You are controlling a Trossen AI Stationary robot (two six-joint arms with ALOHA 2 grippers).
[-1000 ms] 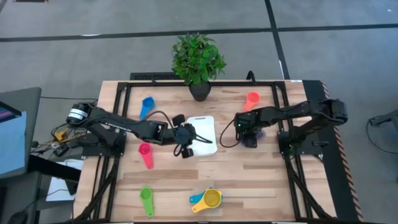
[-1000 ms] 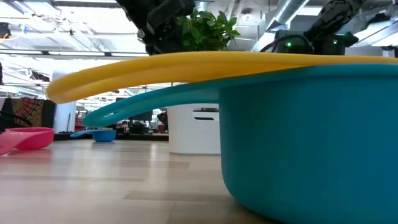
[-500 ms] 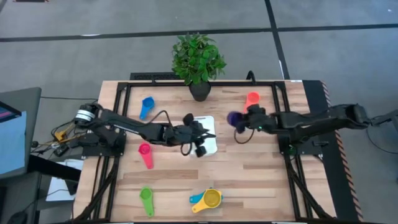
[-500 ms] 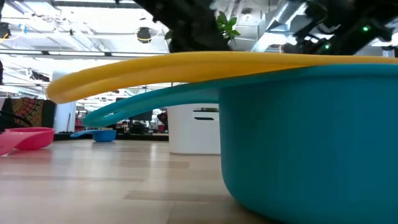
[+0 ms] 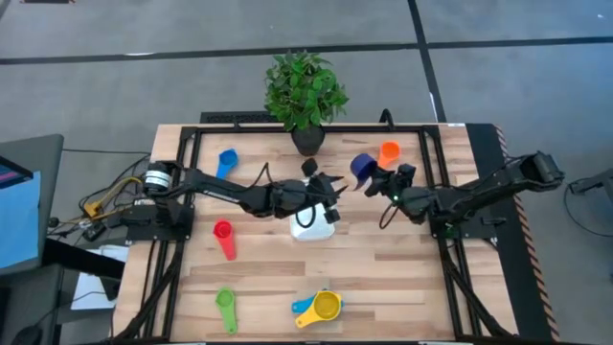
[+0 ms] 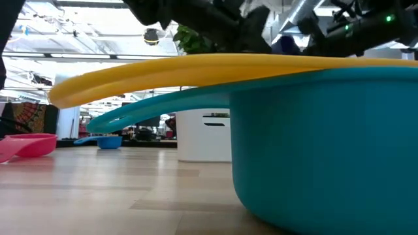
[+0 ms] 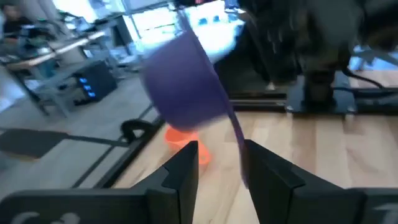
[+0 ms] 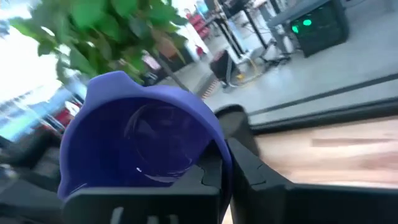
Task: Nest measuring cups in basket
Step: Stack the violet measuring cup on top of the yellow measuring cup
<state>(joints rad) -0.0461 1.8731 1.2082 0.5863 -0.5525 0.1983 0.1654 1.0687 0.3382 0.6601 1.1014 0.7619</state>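
The right tool (image 5: 381, 182) pinches the purple cup (image 5: 361, 167), held up off the table (image 5: 402, 278) at about 2 o'clock from the basket (image 5: 313, 222). The left tool (image 5: 329, 184) reaches over the basket's 12 o'clock edge; its fingers (image 7: 183, 169) look slightly spread, though blur makes that unsure. The red-orange cup (image 5: 388, 152) lies just beyond, toward 1 o'clock.
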